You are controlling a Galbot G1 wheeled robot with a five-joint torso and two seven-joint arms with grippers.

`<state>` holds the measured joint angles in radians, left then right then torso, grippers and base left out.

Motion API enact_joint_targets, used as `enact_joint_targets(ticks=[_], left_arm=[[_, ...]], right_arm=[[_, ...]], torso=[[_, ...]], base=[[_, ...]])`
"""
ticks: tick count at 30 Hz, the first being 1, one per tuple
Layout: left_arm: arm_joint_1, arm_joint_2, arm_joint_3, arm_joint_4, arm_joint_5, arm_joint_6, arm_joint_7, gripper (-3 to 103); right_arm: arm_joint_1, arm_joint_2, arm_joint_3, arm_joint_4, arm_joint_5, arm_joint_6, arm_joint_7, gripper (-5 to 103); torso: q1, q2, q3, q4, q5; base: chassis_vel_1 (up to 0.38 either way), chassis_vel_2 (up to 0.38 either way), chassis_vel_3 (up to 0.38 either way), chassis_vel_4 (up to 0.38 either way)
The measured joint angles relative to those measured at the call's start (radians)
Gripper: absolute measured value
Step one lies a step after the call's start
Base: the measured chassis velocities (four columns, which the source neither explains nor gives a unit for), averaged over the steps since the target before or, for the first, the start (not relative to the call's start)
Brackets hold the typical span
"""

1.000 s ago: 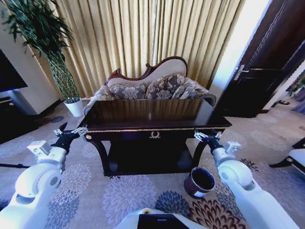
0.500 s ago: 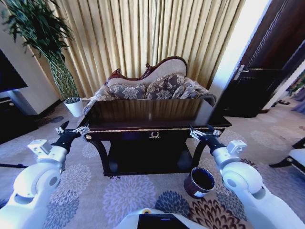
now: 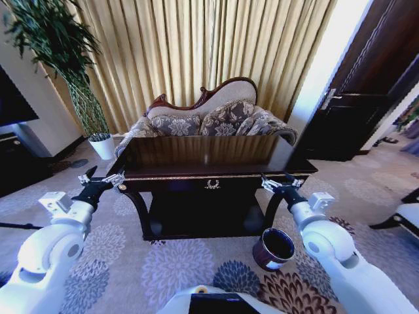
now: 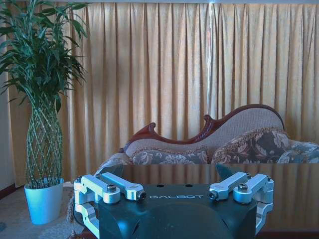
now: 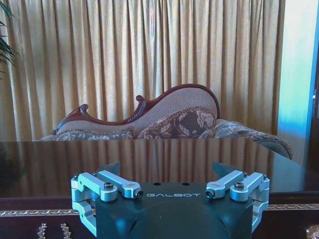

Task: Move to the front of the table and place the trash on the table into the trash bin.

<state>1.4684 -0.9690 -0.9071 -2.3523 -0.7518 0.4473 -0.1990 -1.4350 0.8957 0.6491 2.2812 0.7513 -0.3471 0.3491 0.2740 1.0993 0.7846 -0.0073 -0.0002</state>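
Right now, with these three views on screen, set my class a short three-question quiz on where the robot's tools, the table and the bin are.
1. True or false: the round dark brown trash bin stands on the floral carpet near the right front leg of the large dark glossy wooden table.
2. What stands behind the table, against the curtains? A) a patterned sofa B) a bookshelf C) a bed
3. Fill in: the left tool and the right tool are each held near a front corner of the table, their fingers ____.

Key: 1 true; 2 A; 3 open.
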Motion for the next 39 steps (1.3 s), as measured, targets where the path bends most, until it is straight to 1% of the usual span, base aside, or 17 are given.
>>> enact_joint_targets(ticks=[15, 26, 32, 35, 37, 39], left_arm=[[0.007, 0.004, 0.001, -0.005, 0.000, 0.001, -0.001, 100], [0.010, 0.008, -0.004, -0.014, 0.000, 0.001, -0.002, 100], [0.018, 0.005, -0.005, -0.022, 0.001, 0.000, -0.003, 100], [0.023, 0.005, -0.010, -0.026, 0.001, -0.001, -0.003, 100], [0.025, 0.004, -0.012, -0.029, 0.001, -0.001, -0.003, 100], [0.028, 0.002, -0.013, -0.031, 0.001, -0.001, -0.003, 100]], right_arm=[[-0.010, -0.001, 0.008, 0.022, -0.005, 0.002, -0.001, 100], [-0.043, -0.002, 0.027, 0.051, -0.011, 0.003, -0.001, 100], [-0.057, -0.001, 0.035, 0.060, -0.013, 0.004, -0.001, 100], [-0.061, 0.000, 0.038, 0.065, -0.013, 0.004, -0.001, 100], [-0.062, -0.001, 0.040, 0.067, -0.013, 0.005, -0.001, 100], [-0.065, -0.002, 0.046, 0.069, -0.013, 0.005, -0.001, 100]], torso=[[0.000, 0.000, 0.000, -0.0001, 0.0000], [0.000, 0.000, 0.000, 0.0001, -0.0001], [0.000, 0.000, 0.000, -0.0004, 0.0000], [0.000, 0.000, 0.000, -0.0002, 0.0002], [0.000, 0.000, 0.000, 0.0004, 0.0001], [0.000, 0.000, 0.000, 0.0004, 0.0000]], base=[[0.052, -0.055, -0.057, 0.047], [0.150, -0.144, -0.133, 0.158], [0.181, -0.179, -0.176, 0.163], [0.164, -0.158, -0.138, 0.196], [0.181, -0.162, -0.116, 0.191], [0.184, -0.162, -0.151, 0.186]])
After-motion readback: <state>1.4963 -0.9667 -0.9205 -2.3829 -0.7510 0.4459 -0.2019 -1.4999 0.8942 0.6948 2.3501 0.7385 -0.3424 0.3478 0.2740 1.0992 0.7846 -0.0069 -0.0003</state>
